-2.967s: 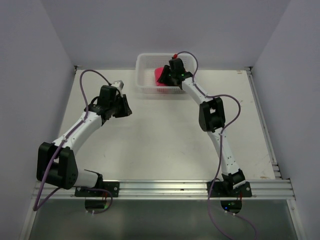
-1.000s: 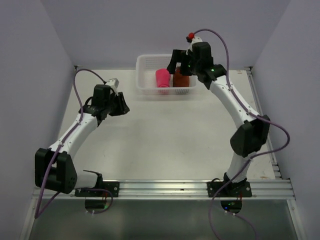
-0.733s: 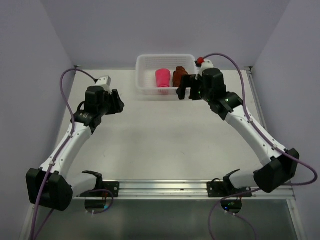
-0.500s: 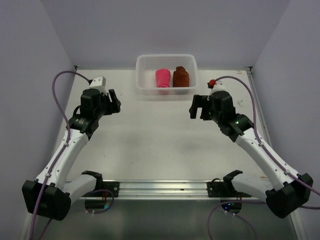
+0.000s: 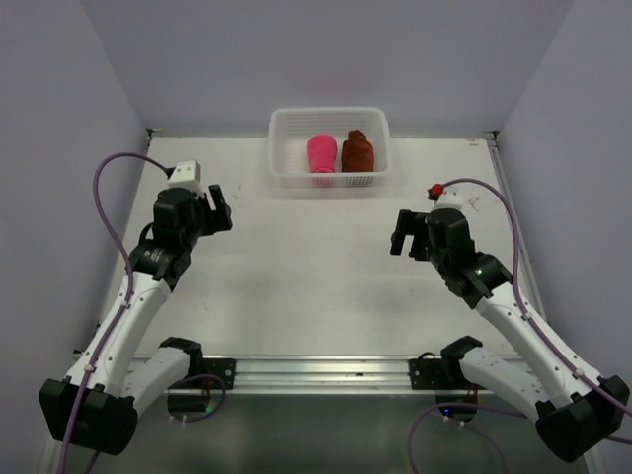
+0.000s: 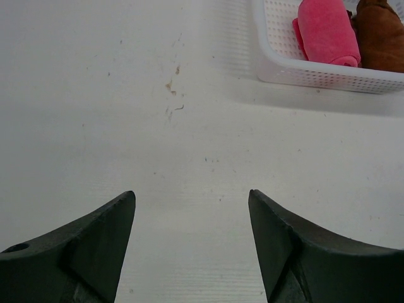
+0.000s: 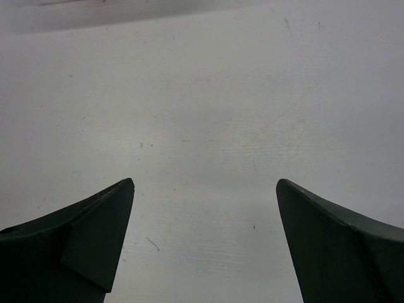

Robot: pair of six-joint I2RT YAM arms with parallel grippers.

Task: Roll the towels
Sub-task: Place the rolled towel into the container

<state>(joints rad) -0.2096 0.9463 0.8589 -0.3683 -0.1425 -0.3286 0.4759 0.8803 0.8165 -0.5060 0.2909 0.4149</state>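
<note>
Both arms had drawn back toward their bases since three seconds before, when the right pincer [image 5: 407, 235] was down in the basket [image 5: 329, 180]. It now hung over the right side of the worktop [image 5: 316, 286], fingers spread wide and holding nothing. On the left side the left pincer [image 5: 217, 199] hung likewise spread and empty. Beyond them, at the far edge, the basket held the rolled pink towel [image 5: 321, 154] on the left, a narrow gap away from the rolled brown towel [image 5: 356, 151] on the right.
</note>
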